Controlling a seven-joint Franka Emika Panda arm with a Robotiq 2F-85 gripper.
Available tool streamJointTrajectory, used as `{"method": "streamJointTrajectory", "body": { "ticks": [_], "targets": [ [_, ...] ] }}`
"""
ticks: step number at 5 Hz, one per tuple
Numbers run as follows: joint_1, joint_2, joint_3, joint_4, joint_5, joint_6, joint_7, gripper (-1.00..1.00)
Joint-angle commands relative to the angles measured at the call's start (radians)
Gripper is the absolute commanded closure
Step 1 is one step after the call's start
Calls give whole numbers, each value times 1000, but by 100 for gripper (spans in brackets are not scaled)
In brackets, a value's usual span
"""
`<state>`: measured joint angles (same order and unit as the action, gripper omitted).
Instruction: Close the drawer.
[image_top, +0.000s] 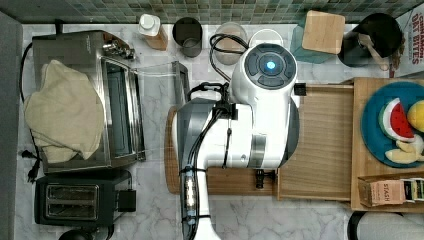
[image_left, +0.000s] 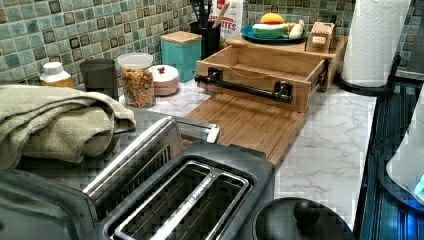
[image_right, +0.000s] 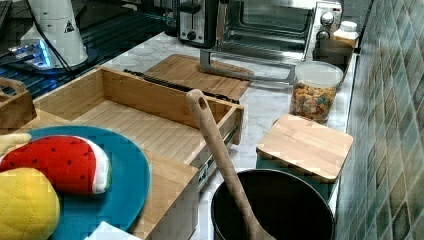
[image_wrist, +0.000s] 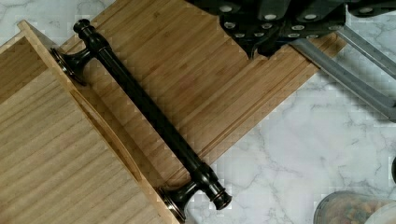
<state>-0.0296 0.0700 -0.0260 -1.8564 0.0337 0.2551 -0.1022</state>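
Drawer (image_left: 260, 62): stood pulled out over the cutting board (image_left: 245, 125), empty.
Claw (image_wrist: 275, 25): hung above the board, short of the drawer's handle (image_wrist: 149, 116); fingers closed.
Reason: likely lining up a push.

The pulled-out light wood drawer (image_left: 260, 65) holds nothing inside. Its dark metal bar handle (image_wrist: 149, 114) faces open air above the brown wooden cutting board (image_left: 245, 125), which lies flat just in front. Beyond the board, the steel toaster oven's lowered glass door (image_right: 250, 67) reaches toward it. White marble bench (image_left: 330, 135) beside the board lies bare.
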Motion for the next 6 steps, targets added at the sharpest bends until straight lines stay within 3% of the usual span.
{"method": "streamJointTrajectory", "body": {
  "ticks": [1,3,4,6],
  "targets": [
    [-3,0,0,0,7,0,0,100],
    [10,8,22,-114,-11,77,-202,100],
    [6,0,23,-221,-38,222,-319,100],
    [11,38,15,-284,-122,278,-419,100]
  ]
}}
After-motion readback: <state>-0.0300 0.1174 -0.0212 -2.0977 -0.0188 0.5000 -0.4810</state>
